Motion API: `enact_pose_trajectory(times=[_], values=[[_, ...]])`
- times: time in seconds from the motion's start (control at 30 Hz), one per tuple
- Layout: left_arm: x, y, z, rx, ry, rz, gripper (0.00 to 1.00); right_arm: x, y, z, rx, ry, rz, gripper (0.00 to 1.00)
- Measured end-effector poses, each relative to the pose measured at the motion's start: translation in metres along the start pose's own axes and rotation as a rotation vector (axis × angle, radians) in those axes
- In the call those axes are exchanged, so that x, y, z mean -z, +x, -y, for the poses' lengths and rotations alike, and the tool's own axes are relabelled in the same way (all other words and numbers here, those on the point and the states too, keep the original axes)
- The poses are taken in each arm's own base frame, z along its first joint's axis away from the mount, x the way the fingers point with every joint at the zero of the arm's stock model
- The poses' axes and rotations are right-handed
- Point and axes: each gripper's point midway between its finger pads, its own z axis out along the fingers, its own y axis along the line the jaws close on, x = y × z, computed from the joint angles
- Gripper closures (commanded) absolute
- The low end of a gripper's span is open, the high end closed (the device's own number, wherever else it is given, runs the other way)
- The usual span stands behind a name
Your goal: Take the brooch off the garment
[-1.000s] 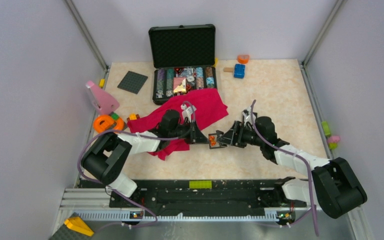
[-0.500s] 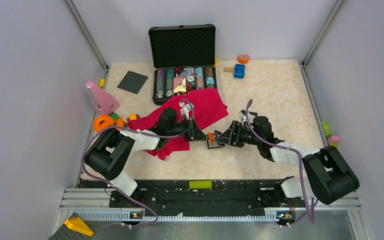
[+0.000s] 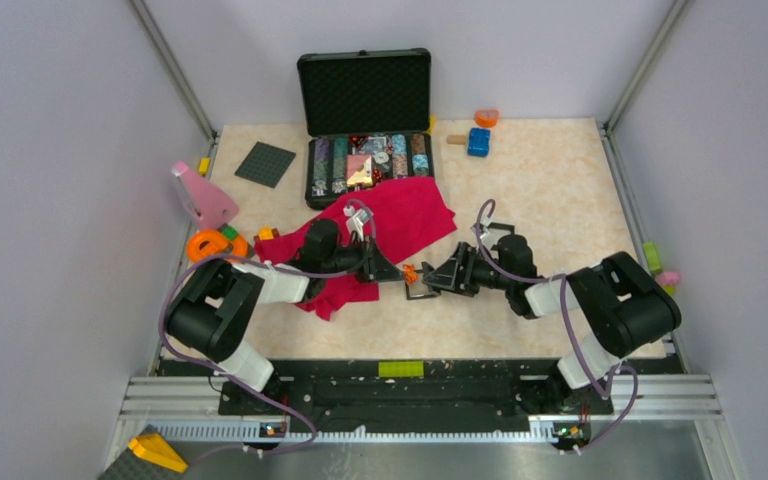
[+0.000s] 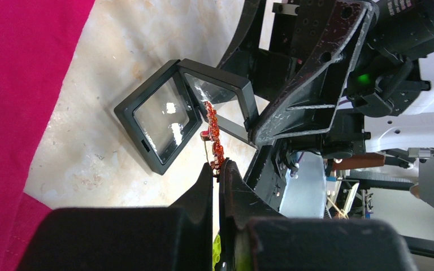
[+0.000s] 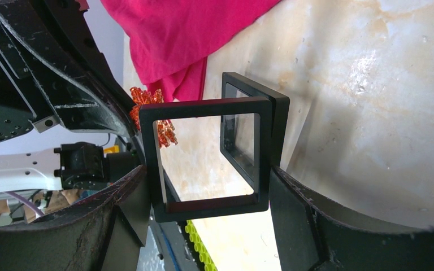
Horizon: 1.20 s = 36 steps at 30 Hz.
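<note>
Jaws-wise: pinching tiny orange-red spiky brooch (image 4: 212, 132) tight with left jaws, gripping open black square frame (image 5: 215, 152) with right jaws, near magenta cloth garment (image 3: 400, 215).

Readable text: none in any view.
Arm housing (image 4: 408, 17), upper right of the left wrist view: a scrap of white print, cut by the frame edge, not legible.
Case (image 3: 364, 95), top centre of the top view: patterned packets inside, too small to make out any lettering.
</note>
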Motion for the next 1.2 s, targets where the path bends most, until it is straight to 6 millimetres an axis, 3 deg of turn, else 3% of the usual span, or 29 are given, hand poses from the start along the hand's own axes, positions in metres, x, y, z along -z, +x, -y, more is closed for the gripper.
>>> enact_pose_trajectory(times=[0.47,0.8,1.2], values=[[-0.001,0.002,0.000,0.001,0.018,-0.010,1.00,-0.006,0.001,-0.002,-0.025,-0.047,-0.011,0.47],[-0.010,0.013,-0.022,0.076,-0.008,-0.049,1.00,-0.007,0.000,-0.004,-0.026,-0.048,-0.013,0.47],[-0.021,0.008,-0.025,0.107,0.017,-0.052,1.00,-0.009,0.002,-0.002,-0.038,-0.048,-0.020,0.47]])
